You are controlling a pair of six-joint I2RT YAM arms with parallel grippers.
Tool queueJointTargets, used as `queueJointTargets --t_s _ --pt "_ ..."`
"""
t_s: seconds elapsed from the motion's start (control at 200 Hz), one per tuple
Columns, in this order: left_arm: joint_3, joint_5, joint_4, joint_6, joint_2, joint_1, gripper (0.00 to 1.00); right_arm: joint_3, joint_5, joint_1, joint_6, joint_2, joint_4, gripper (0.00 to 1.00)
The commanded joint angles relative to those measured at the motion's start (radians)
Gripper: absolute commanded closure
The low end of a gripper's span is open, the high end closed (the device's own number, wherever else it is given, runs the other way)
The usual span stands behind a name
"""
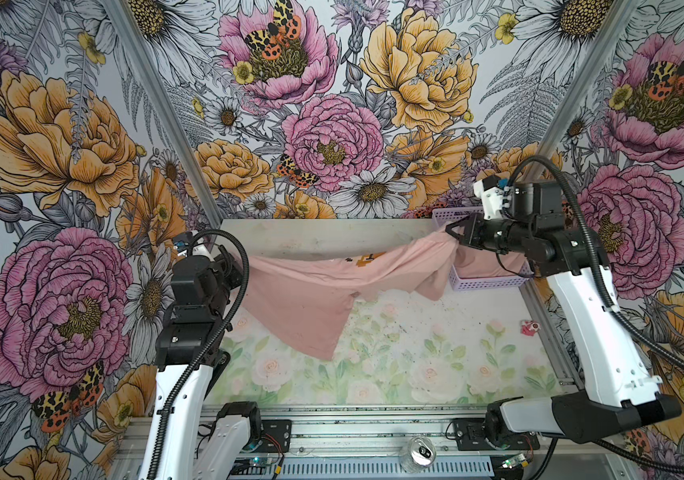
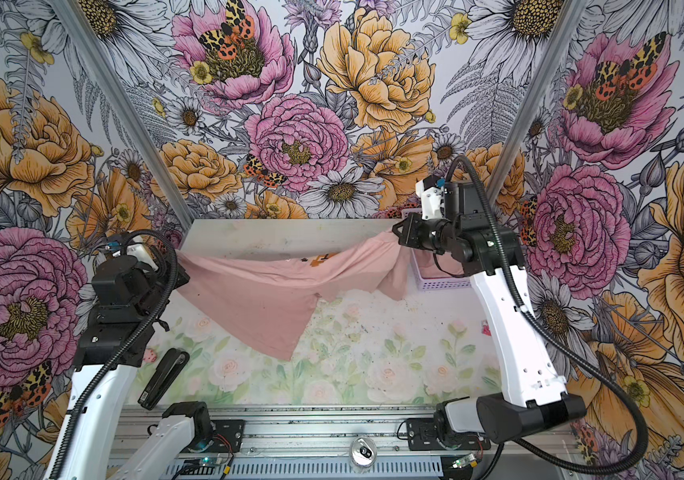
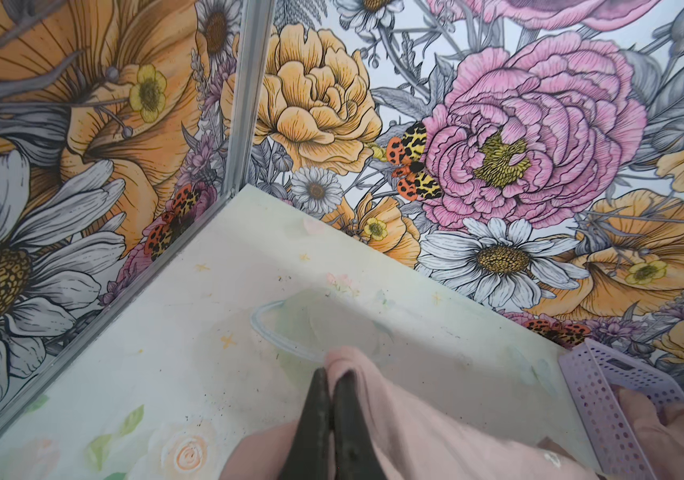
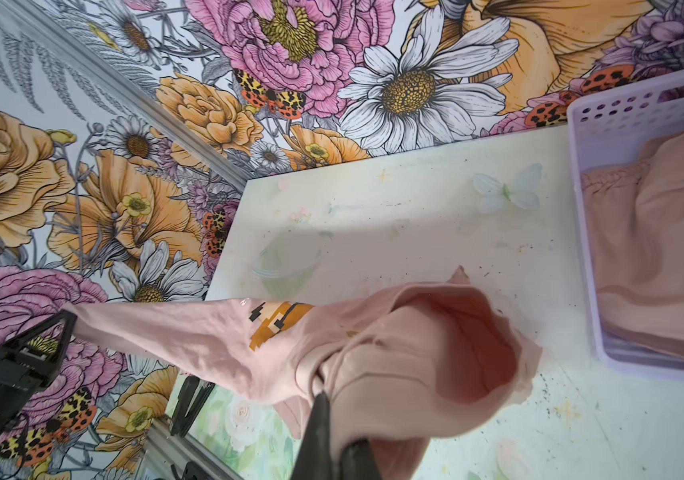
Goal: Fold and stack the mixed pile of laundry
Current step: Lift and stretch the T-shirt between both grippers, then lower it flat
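Observation:
A dusty-pink T-shirt (image 1: 311, 299) with a pixel-art figure (image 1: 367, 259) hangs stretched above the table between my two grippers, its lower part drooping onto the table. My left gripper (image 3: 329, 372) is shut on the shirt's left end (image 3: 415, 415). My right gripper (image 1: 452, 230) is shut on bunched cloth at the shirt's right end (image 4: 394, 353), beside the basket. In both top views my own left wrist hides the left jaws. Plain pink shorts (image 4: 664, 249) lie inside the lavender basket (image 1: 481, 284).
The basket stands at the table's back right corner (image 2: 440, 284). A black tool (image 2: 163, 378) lies near the front left of the floral table (image 1: 415, 353). A small red item (image 1: 529, 327) sits by the right edge. A can (image 1: 419, 453) stands on the front rail.

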State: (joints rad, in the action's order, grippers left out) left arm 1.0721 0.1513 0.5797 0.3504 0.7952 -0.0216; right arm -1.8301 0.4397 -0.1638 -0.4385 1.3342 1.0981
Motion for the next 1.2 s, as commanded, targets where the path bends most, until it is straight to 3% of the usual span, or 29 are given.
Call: queueJointTargets --t_s 0.0,0.205,0.465,0.545,0.61,0.696,0.786,0.956,1.196 --pt "0.054 0.051 0.020 -0.030 -0.027 0.007 1.00 -0.040 0.044 0.032 0.017 0.002 0.048 1.00" --pt "0.000 0.027 -0.041 -0.031 0.062 0.007 1.00 -0.126 0.025 0.051 0.066 0.196 0.029 1.00" --pt "-0.124 0.014 -0.224 -0.040 0.282 0.013 1.00 -0.349 -0.044 -0.008 0.095 0.695 -0.037 1.00" --pt "-0.140 0.016 -0.248 -0.039 0.330 0.016 1.00 -0.404 -0.109 -0.029 0.089 0.784 -0.035 0.75" --pt "-0.146 0.018 -0.256 -0.040 0.353 0.019 1.00 -0.387 -0.146 -0.045 0.081 0.781 -0.037 0.65" --pt "-0.151 0.020 -0.257 -0.045 0.367 0.021 1.00 -0.273 -0.189 -0.079 0.077 0.716 -0.041 0.58" --pt "-0.162 0.022 -0.262 -0.050 0.372 0.020 1.00 -0.044 -0.205 -0.117 0.059 0.600 -0.095 0.56" --pt "-0.179 0.018 -0.264 -0.044 0.370 0.021 1.00 0.429 -0.096 -0.164 -0.078 0.412 -0.279 0.55" --pt "-0.183 0.013 -0.262 -0.039 0.363 0.027 1.00 0.683 -0.035 -0.201 -0.197 0.324 -0.401 0.56"
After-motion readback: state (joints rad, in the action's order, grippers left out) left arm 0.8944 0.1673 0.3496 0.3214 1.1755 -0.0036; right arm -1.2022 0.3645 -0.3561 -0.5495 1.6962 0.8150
